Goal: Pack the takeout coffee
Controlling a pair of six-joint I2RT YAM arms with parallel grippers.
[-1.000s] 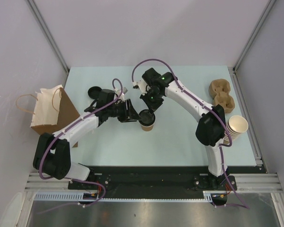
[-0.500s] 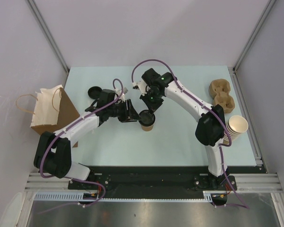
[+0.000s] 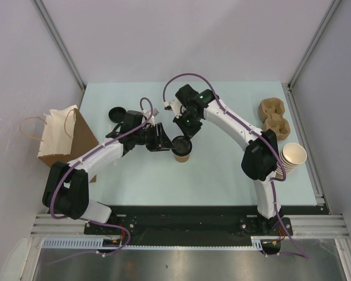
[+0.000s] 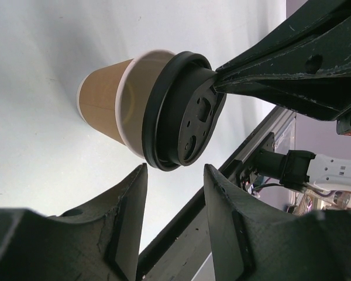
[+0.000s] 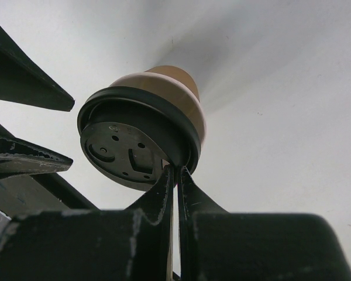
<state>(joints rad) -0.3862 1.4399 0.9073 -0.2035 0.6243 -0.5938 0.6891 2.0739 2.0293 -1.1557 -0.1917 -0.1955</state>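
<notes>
The takeout coffee [image 3: 182, 147], a kraft-brown paper cup with a black lid [image 4: 184, 117], stands upright on the table's middle. My left gripper [image 3: 164, 141] is open just to its left. In the left wrist view its fingertips [image 4: 141, 172] flank empty space, and the lid's rim is just beyond them. My right gripper [image 3: 185, 134] comes in from the far side and is shut. Its joined tips [image 5: 175, 170] rest against the lid [image 5: 128, 146] at the rim, with nothing between them.
A brown paper bag [image 3: 64, 137] with handles stands open at the left edge. A loose black lid lies behind the left arm. A pulp cup carrier [image 3: 274, 116] and a stack of lidless cups [image 3: 292, 157] sit at the right edge.
</notes>
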